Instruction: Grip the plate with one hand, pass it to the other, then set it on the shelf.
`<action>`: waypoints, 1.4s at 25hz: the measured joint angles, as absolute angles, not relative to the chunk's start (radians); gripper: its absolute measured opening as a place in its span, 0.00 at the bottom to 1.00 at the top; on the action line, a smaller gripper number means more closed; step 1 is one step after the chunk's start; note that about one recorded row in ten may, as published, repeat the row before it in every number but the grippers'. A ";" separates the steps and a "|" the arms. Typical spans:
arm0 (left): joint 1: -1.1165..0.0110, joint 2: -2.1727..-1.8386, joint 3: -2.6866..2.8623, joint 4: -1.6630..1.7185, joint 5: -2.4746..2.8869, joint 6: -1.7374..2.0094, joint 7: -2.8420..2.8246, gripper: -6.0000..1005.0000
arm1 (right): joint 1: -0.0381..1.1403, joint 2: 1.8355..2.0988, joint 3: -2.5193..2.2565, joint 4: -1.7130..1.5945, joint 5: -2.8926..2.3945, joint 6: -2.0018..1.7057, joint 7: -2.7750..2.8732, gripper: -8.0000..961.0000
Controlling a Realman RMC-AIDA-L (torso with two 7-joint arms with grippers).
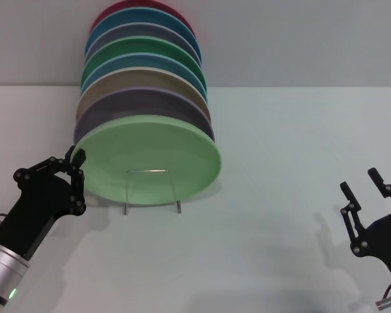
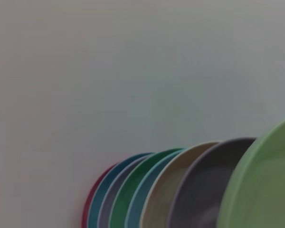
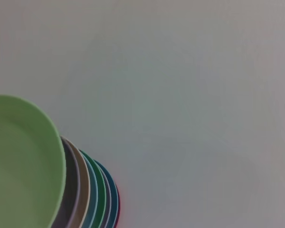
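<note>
Where the plate (image 1: 150, 160) stands, left claw (image 1: 77, 163) touches.

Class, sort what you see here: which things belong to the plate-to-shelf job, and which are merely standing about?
Job:
- light green plate, frontmost, on the rack
- wire shelf
- left gripper at the plate's edge
- right gripper, open, off to the right

Standing about:
- other racked plates behind
- white table
</note>
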State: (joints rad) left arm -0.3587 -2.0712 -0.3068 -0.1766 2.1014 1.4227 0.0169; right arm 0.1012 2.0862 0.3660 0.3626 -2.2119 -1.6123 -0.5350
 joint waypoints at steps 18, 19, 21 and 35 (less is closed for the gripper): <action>-0.273 -2.066 -0.316 -0.176 2.103 1.617 -0.013 0.23 | 0.119 2.087 0.371 0.361 -2.174 -1.608 -0.533 0.39; -0.250 -2.066 -0.320 -0.178 2.101 1.660 -0.019 0.31 | 0.126 2.085 0.371 0.361 -2.134 -1.615 -0.521 0.40; -0.226 -2.067 -0.330 -0.179 2.098 1.711 -0.048 0.43 | 0.129 2.084 0.371 0.361 -2.113 -1.623 -0.509 0.41; -0.220 -2.071 -0.520 -0.206 2.096 1.594 -0.237 0.81 | 0.256 2.075 0.446 0.102 -1.977 -1.667 0.224 0.50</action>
State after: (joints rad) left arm -0.2200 -2.0709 -0.5197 -0.2062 2.0965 1.5936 -0.2373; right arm 0.2556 2.0752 0.4458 0.1021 -1.9774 -1.6674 0.2238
